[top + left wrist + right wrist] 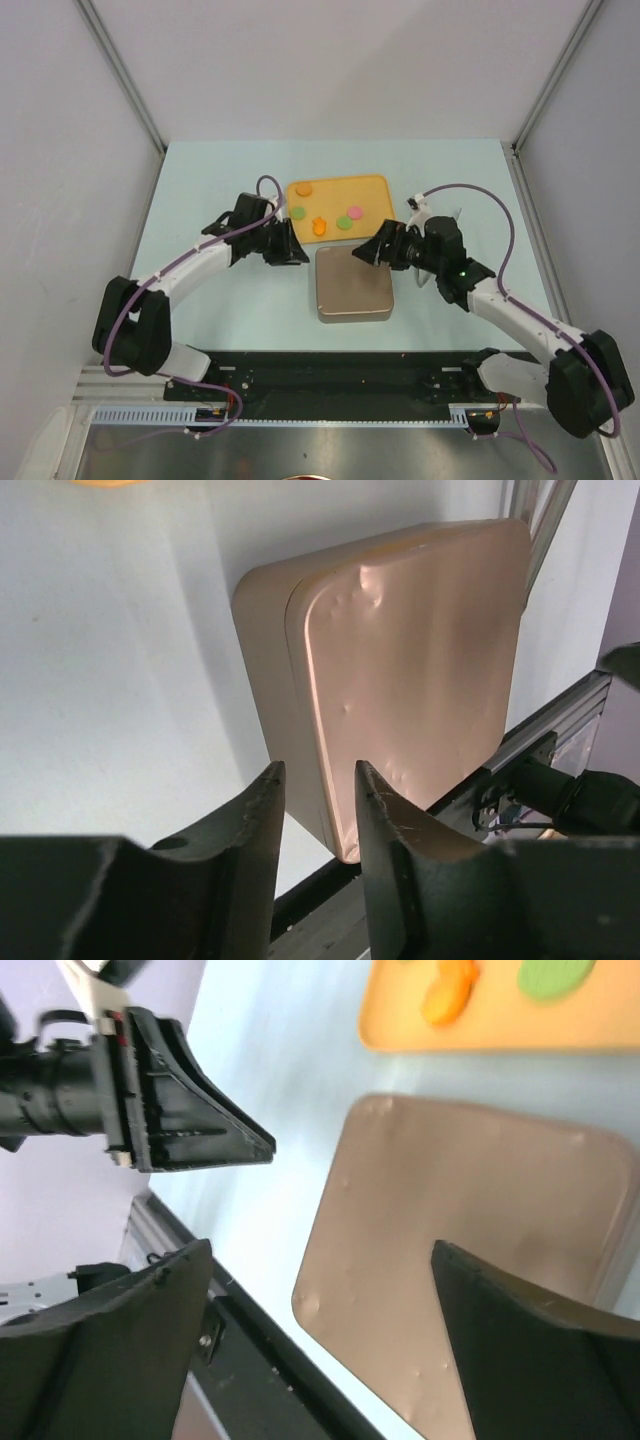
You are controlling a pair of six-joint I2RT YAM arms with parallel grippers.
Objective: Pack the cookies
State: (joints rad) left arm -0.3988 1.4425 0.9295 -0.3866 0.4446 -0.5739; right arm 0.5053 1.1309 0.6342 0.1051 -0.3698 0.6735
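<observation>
The small flat cookies [319,226], orange, green and pink, all lie on the shallow orange tray [372,190] at the far side of the pale surface [200,190]. A square rose-gold metal tin [353,285] sits just in front of the tray with its lid down, its contents hidden. The left claw [297,257] hangs at the tin's far-left corner, jaws narrowly parted and empty. The right claw [358,254], spread wide and empty, hovers over the far edge, slightly nearer the cookies. Lifting the lid likely comes first.
</observation>
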